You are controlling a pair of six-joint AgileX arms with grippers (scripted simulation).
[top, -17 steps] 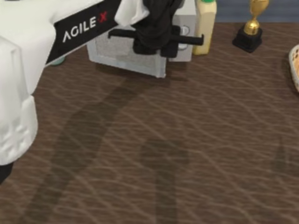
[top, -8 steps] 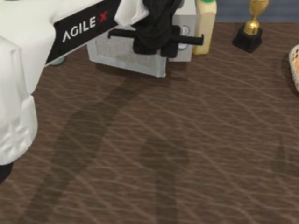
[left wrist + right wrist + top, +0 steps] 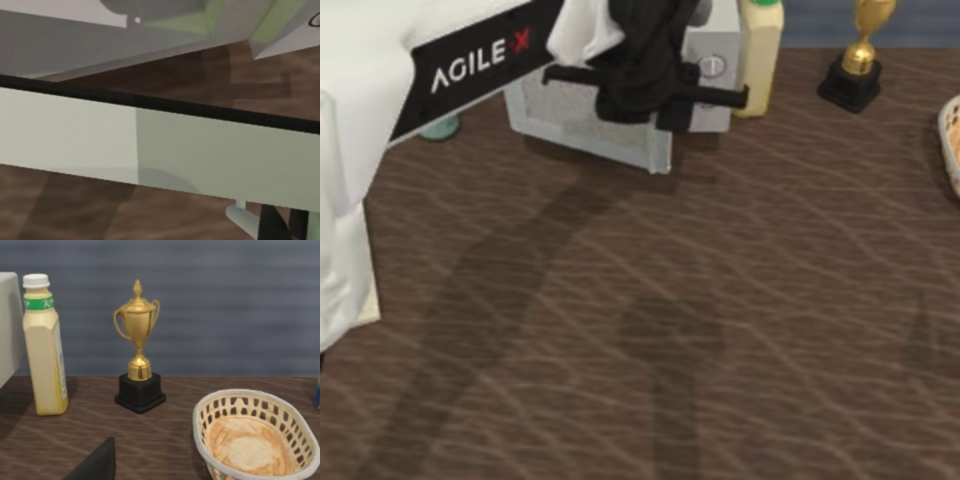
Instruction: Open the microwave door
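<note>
At the far left of the worktop, seen from above, the microwave stands against the back edge, with the microwave door already swung partly out: its free edge sits forward of the knob panel, hinge side toward the top view's left.

Left claw hangs directly over the door's free edge, black body covering the upper part of the door. Its fingers cannot be made out from above, and the left wrist view shows only a pale slab edge-on with a dark strip along it, probably the door's edge, though I cannot be sure. So I cannot tell how wide the claw stands or whether it grips anything.

Right arm is parked off the top view. Its wrist camera looks across a pale yellow bottle, a gold trophy and a wicker basket. A dark tip shows at the frame edge; its claw state cannot be told either.

Risks, as judged from this moment:
- Door only partway open. If contact at the free edge is shallow, the claw could slide off as the door's arc carries the edge away, leaving it ajar.
- Pulling straight and not along the arc could drag the whole microwave across the worktop.
- The bottle stands just beside the knob panel. Any shift of the microwave toward the right, or a wide sweep of the arm, could topple it.
- Trophy is well apart, lower concern.
</note>
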